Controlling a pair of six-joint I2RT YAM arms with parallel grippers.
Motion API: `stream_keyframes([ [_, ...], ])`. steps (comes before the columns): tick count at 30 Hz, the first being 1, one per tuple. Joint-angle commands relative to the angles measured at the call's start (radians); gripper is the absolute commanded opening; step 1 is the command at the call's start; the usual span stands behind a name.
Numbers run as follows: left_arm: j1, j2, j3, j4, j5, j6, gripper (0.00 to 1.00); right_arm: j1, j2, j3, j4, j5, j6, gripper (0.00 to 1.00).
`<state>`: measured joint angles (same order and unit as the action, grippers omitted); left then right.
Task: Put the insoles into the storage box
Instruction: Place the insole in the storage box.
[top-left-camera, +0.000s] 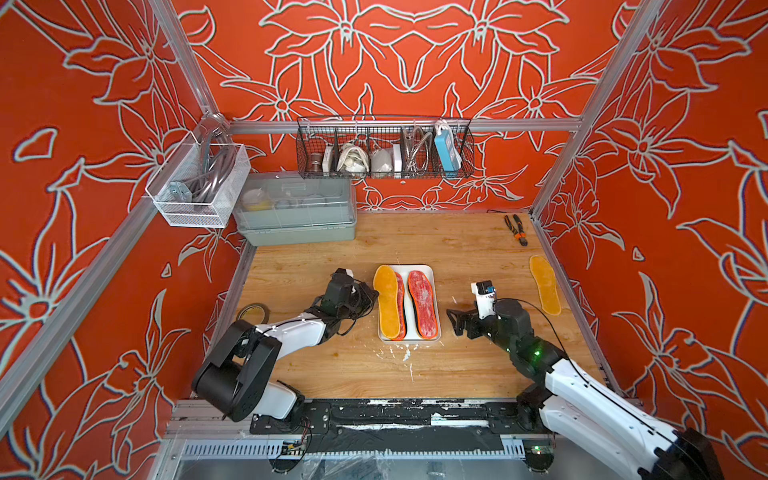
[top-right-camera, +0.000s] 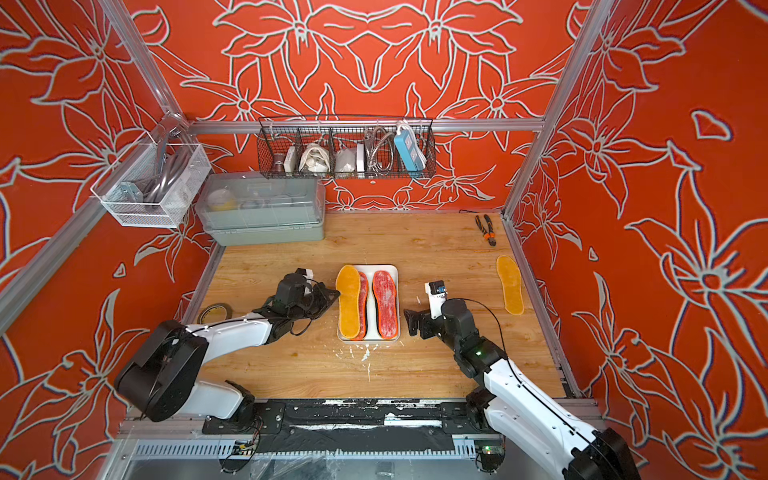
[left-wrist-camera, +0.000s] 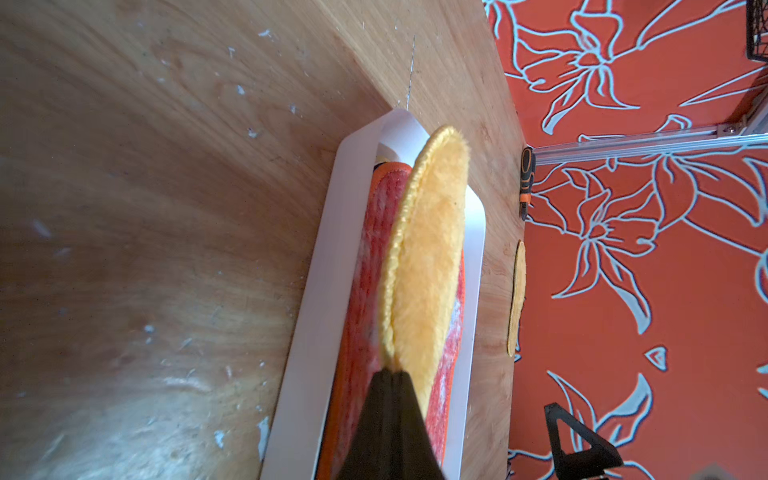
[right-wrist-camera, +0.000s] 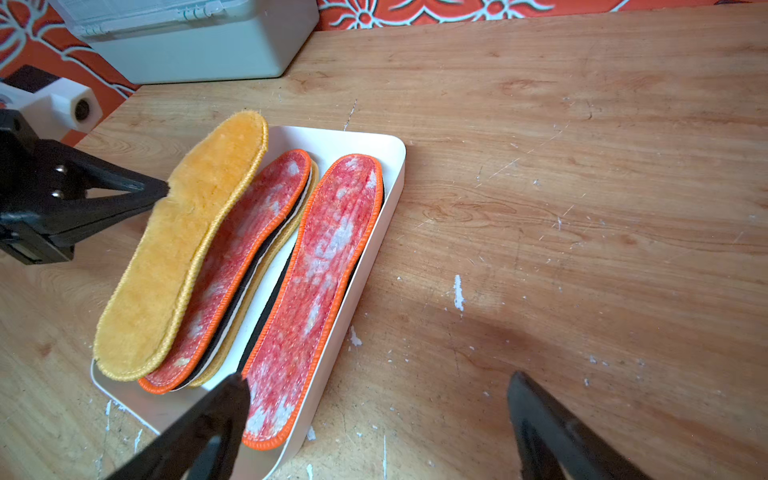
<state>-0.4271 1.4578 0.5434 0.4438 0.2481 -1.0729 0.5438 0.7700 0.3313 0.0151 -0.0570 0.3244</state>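
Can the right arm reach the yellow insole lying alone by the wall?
Probably yes. The right gripper is open and empty, and the lone yellow insole lies flat on the bare table beside that arm, with nothing covering it.

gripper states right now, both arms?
left gripper: shut on amber-yellow insole
right gripper: open, holding nothing

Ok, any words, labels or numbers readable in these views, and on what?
None: no word, number or sign is legible in any view.
Blue power strip, in the wire basket: markings, if any, too small.
No print visible on held yellow insole, red insoles, white tray.
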Motion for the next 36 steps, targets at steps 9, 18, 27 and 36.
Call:
stream_keyframes([
  [9, -0.032, 0.083, 0.053, 0.061, 0.006, 0.011, 0.00, 0.002, -0.008, -0.012, 0.009, 0.019, 0.002, 1.00],
  [18, -0.033, 0.119, 0.098, -0.016, 0.029, 0.062, 0.03, 0.002, -0.005, -0.013, 0.013, 0.015, 0.004, 1.00],
  [27, -0.035, 0.113, 0.119, -0.079, 0.013, 0.098, 0.07, 0.003, -0.009, -0.014, 0.009, 0.015, 0.003, 0.99],
  [36, -0.035, 0.095, 0.132, -0.120, 0.003, 0.131, 0.19, 0.003, -0.007, -0.014, 0.013, 0.010, 0.004, 0.99],
])
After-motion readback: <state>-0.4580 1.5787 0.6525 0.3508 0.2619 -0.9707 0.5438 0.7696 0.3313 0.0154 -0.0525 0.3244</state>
